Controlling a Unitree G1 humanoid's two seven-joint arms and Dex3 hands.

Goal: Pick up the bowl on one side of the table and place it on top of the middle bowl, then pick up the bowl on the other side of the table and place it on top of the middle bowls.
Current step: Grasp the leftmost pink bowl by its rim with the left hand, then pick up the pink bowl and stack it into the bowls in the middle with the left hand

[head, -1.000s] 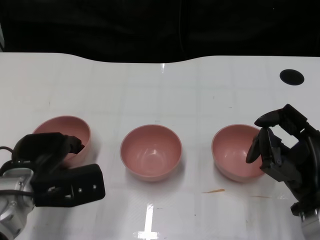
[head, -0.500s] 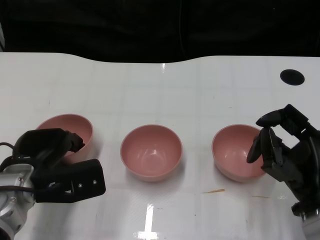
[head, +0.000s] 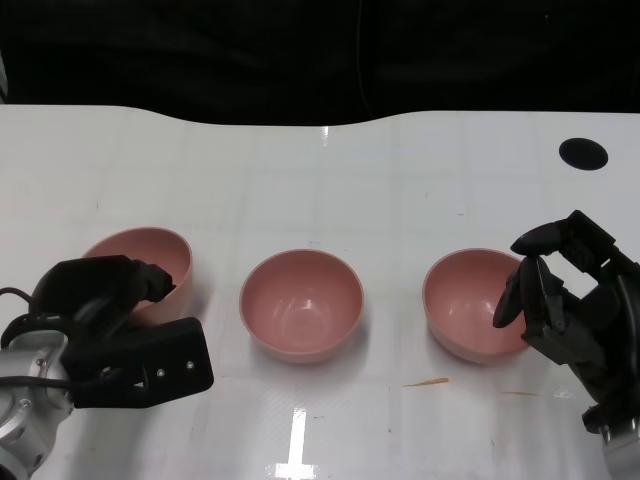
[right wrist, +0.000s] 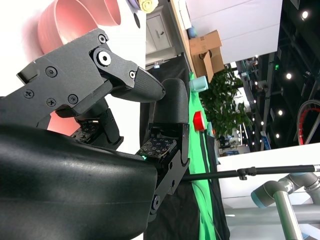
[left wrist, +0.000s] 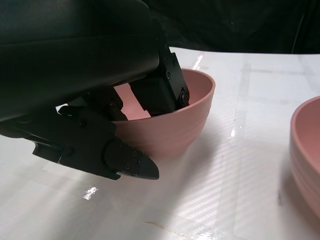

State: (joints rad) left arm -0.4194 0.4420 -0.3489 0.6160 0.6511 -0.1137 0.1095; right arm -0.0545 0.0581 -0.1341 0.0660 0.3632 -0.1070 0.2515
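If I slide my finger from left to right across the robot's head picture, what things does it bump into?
Left black robot hand → left pink round bowl, which that hand grips → middle pink round bowl → right pink round bowl → right black robot hand, nearly closed beside it → black round spot on the white table.

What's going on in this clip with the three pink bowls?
A humanoid robot is starting to stack the bowls. Its left hand grips the left bowl by the rim, with fingers inside and outside the wall, as the left wrist view shows. The middle bowl sits untouched. The right hand hovers beside the right bowl, fingers nearly closed, holding nothing. Nothing is stacked yet, and all three bowls appear to sit on the white table.
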